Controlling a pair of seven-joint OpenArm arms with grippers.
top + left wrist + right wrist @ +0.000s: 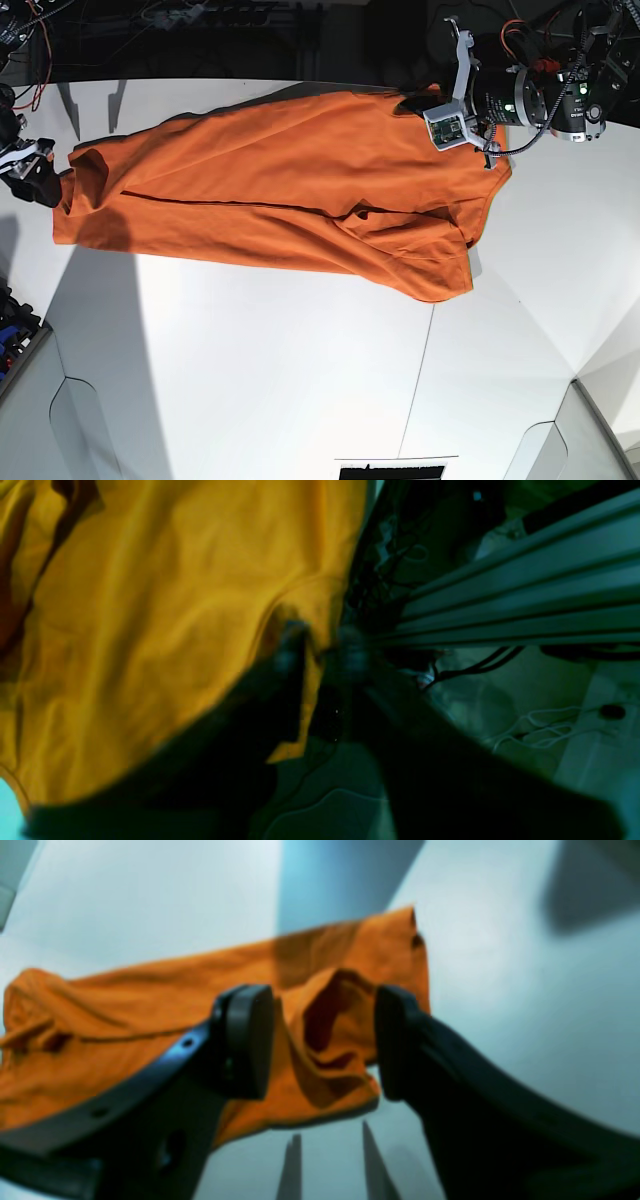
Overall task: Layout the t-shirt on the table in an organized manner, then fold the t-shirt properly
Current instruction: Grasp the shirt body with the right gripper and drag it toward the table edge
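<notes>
Your right jaws [325, 1040] stand apart in the air above the t-shirt [290, 190]; the left jaws [322, 647] are too blurred to tell. Lifting the right jaws now wouldn't drag the cloth or wrinkle it on the desk [250, 380].

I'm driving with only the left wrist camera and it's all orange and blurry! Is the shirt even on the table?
Observer: Yes. In the base view the shirt lies in a long band across the far part of the table.
Operator: Is it nice and flat?
Observer: Not quite. A long crease runs along it, and the end on that view's right is wrinkled and doubled over.
Operator: What's the other gripper doing?
Observer: The right gripper is at the opposite end of the shirt. Its jaws are wide apart, and cloth shows below the gap but isn't pinched.
</notes>
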